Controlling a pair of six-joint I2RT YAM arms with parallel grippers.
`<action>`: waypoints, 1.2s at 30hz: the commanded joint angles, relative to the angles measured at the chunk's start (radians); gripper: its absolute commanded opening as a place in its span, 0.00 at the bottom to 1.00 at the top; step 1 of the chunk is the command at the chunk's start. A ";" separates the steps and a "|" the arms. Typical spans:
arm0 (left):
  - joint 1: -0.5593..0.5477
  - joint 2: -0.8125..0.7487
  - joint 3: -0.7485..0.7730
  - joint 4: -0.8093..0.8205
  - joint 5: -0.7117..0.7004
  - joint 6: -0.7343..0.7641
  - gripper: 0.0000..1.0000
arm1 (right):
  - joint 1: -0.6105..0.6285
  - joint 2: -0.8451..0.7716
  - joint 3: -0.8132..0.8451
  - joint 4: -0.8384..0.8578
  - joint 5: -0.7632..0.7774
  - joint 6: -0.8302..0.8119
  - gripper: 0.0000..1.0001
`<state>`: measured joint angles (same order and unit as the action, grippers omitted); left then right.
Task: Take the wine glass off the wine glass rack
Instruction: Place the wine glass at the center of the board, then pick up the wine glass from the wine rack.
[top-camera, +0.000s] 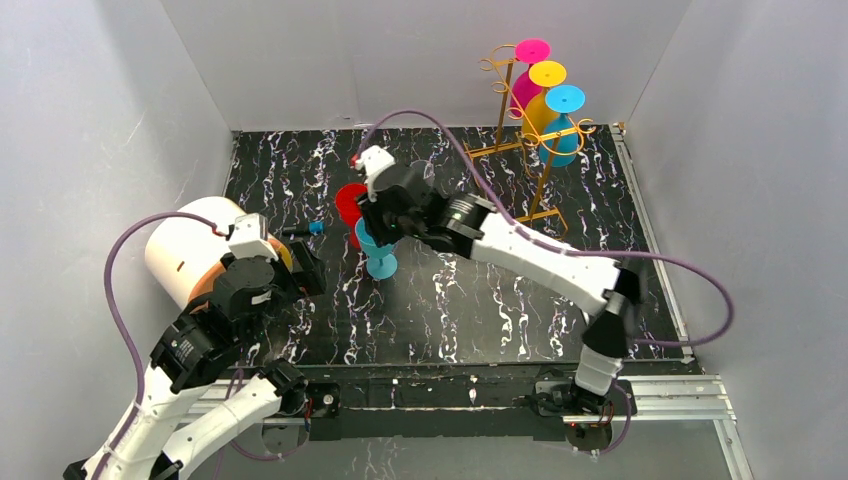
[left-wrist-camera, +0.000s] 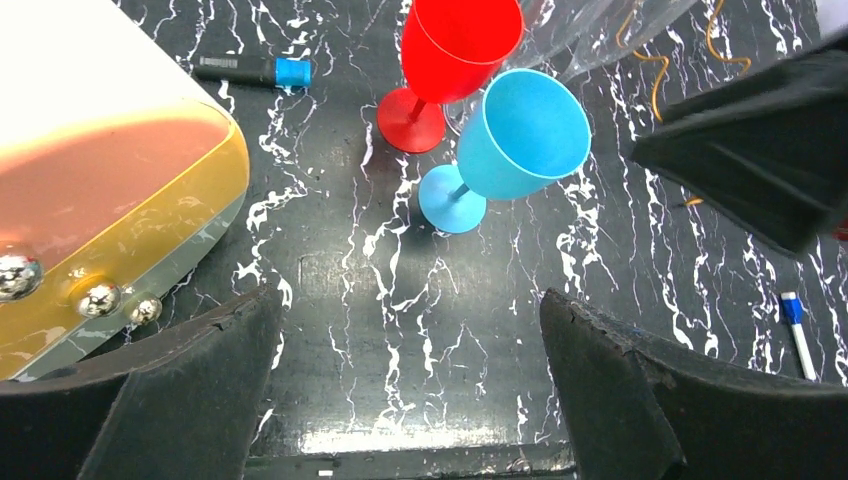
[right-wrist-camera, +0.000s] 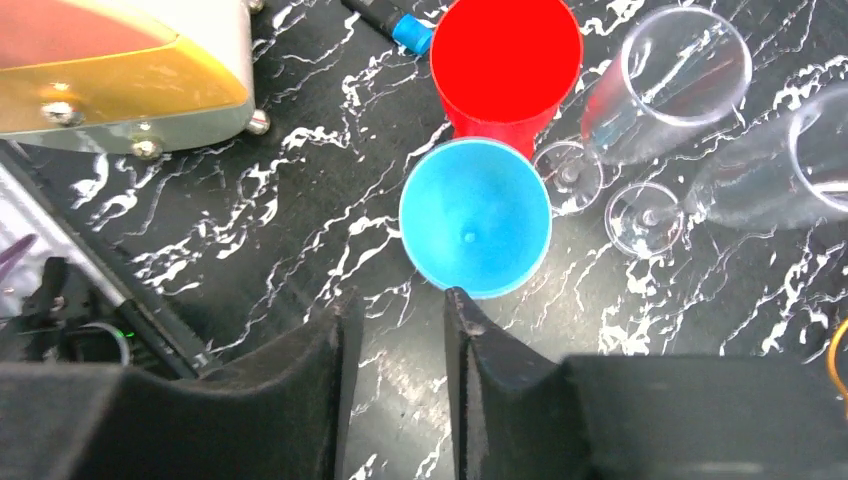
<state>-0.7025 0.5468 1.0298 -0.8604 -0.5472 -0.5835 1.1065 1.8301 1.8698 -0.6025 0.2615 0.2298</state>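
Right wrist view, nearest first: the right gripper (right-wrist-camera: 400, 310) holds its two dark fingers a narrow gap apart, with nothing between them. Just past the fingertips the blue wine glass (right-wrist-camera: 475, 218) stands upright on the black marbled table (right-wrist-camera: 300, 200), seen straight down its bowl. Its rim meets one fingertip in the picture, but I cannot tell whether they really touch. Directly beyond it is the red wine glass (right-wrist-camera: 506, 60). To the right of the fingers in this view are two clear glasses (right-wrist-camera: 665, 85), which barely show from above. Beyond the fingers to the other side lie a blue-capped marker (right-wrist-camera: 400, 25) and a white and orange appliance (right-wrist-camera: 120, 60).

The left wrist view adds what that one hides: the stems and round feet of both coloured glasses. The two feet are near each other but apart. The left gripper (left-wrist-camera: 410, 370) is spread wide and empty, and the blue wine glass is well ahead of it. The appliance sits just beside one of its fingers.

Only the top view shows the whole wine glass rack (top-camera: 530, 150). It is to the right of the right gripper, at the back of the table. A pink glass (top-camera: 525, 75), a yellow glass (top-camera: 545, 95) and a second blue glass (top-camera: 562, 125) hang from it upside down.
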 joint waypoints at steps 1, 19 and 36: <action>0.003 0.019 0.012 0.033 0.051 0.029 0.98 | 0.000 -0.237 -0.205 0.143 0.032 0.090 0.45; 0.003 0.108 -0.028 0.114 0.280 0.095 0.98 | -0.207 -0.783 -0.798 -0.006 0.207 0.414 0.66; 0.004 0.129 -0.016 0.109 0.303 0.111 0.98 | -0.893 -0.947 -0.962 0.003 -0.185 0.445 0.64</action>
<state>-0.7025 0.6662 1.0046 -0.7559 -0.2604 -0.4896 0.3664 0.8684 0.8745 -0.6060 0.2062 0.7082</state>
